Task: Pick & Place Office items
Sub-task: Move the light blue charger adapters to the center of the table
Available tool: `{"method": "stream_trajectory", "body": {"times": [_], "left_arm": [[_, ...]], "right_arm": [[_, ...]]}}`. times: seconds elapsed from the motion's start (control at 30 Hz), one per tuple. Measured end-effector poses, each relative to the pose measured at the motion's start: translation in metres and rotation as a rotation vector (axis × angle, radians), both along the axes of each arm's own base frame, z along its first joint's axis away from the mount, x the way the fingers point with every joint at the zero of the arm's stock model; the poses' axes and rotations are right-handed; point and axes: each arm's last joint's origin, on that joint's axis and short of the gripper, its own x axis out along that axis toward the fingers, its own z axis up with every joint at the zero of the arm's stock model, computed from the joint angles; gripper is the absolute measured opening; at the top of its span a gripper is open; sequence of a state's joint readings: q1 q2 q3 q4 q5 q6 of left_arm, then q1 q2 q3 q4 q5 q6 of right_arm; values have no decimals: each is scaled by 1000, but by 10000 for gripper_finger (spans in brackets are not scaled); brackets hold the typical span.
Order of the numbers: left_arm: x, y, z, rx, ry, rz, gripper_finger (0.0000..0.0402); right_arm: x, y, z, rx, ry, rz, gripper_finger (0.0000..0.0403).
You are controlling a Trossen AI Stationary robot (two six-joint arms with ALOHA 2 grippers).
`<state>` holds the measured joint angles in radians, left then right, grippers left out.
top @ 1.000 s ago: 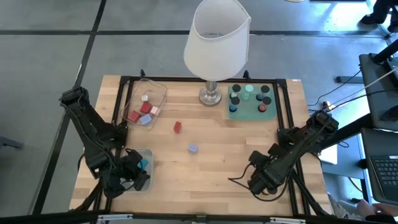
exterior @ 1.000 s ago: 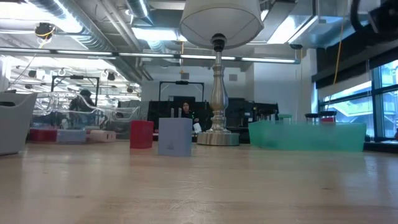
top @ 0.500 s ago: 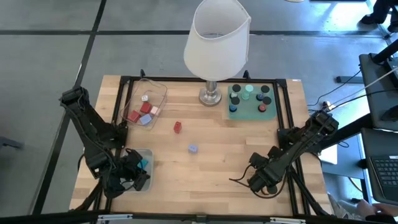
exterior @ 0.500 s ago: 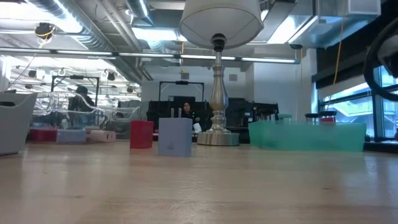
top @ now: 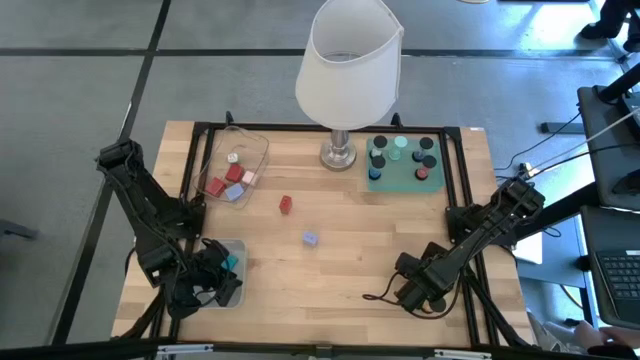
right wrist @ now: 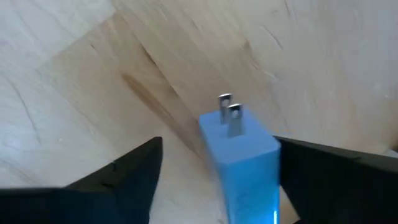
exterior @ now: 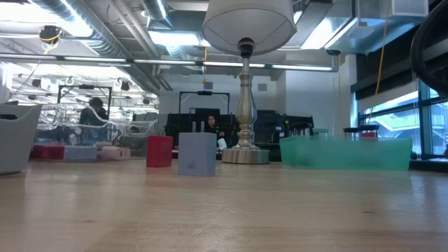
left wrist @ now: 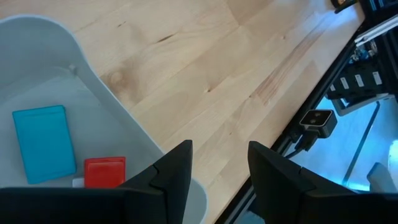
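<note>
My left gripper (left wrist: 221, 171) hangs open over the near right corner of the grey-blue bin (left wrist: 109, 96), touching nothing. Inside the bin lie a teal block (left wrist: 40, 143) and a red block (left wrist: 104, 172). My right gripper (top: 413, 293) is low at the table's near right and has a blue plug (right wrist: 242, 155) between its fingers. A thin dark cable (top: 380, 292) trails from it. A red block (top: 286, 204) and a lavender block (top: 310, 239) stand on the bare wood mid-table. More blocks lie in the clear tray (top: 238, 150). Black and mint caps sit on the green mat (top: 403, 175). My right gripper has the blue plug's body (right wrist: 245, 165) between its two fingers, with the two metal prongs (right wrist: 229, 112) pointing up toward the wrist. The plug sits above the wood. The place where the fingers meet it lies below the picture's edge.
The big white-shaded lamp (top: 345, 70) stands at the far middle, and its base (top: 339, 155) sits between the tray and the mat. A black frame rail (top: 455, 170) runs along the table edges. Open wood lies between the two loose blocks and the near edge.
My right gripper has shifted a little toward the table's near edge, and the thin cable has moved along with it. The blocks and my left arm have stayed put.
</note>
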<state>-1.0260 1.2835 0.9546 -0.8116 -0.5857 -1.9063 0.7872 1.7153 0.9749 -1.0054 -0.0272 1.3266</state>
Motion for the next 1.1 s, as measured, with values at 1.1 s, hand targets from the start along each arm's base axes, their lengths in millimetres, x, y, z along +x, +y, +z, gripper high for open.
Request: {"method": "stream_trajectory", "body": {"times": [1.1], "left_arm": [[33, 28, 5, 438, -147, -39, 149]], "right_arm": [[133, -69, 87, -159, -548, 223, 124]]}}
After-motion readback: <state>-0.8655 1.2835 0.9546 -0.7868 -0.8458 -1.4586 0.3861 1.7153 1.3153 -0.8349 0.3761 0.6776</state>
